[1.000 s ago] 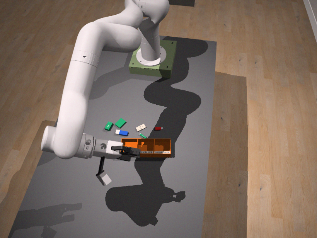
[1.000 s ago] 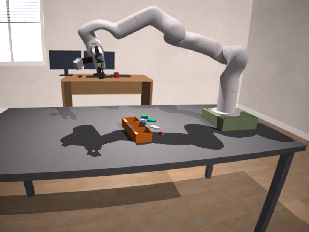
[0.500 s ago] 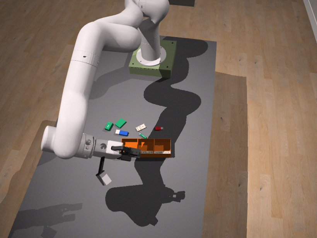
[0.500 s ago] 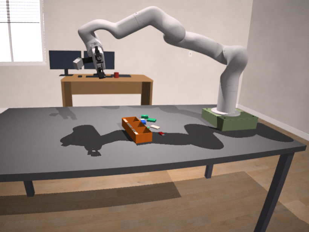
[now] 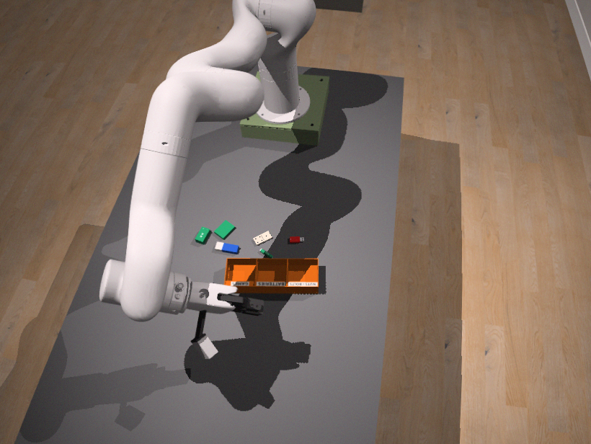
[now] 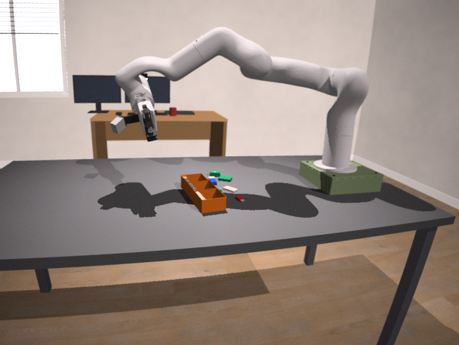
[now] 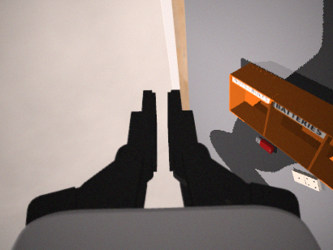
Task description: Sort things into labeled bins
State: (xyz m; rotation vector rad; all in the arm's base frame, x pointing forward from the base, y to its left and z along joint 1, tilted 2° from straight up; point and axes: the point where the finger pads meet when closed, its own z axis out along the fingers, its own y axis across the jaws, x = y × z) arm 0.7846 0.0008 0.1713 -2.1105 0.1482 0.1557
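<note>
— Hand (image 5: 261, 308) (image 6: 151, 138) (image 7: 162, 108) clenched, with nothing between the fingers?
— Clenched on nothing (nearly shut). And the domino (image 5: 262, 238) (image 6: 229, 189) (image 7: 307, 179)?
— Flat on the counter (image 5: 353, 215) (image 6: 148, 237) (image 7: 244, 24), near the orange bins (image 5: 303, 290) (image 6: 214, 206) (image 7: 298, 101).

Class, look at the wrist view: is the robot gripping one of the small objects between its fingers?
No, between the fingers of the gripper there is only a gap showing the pale background.

Pale walls (image 6: 260, 22), wooden floor (image 5: 515, 215) (image 6: 207, 297).
</note>
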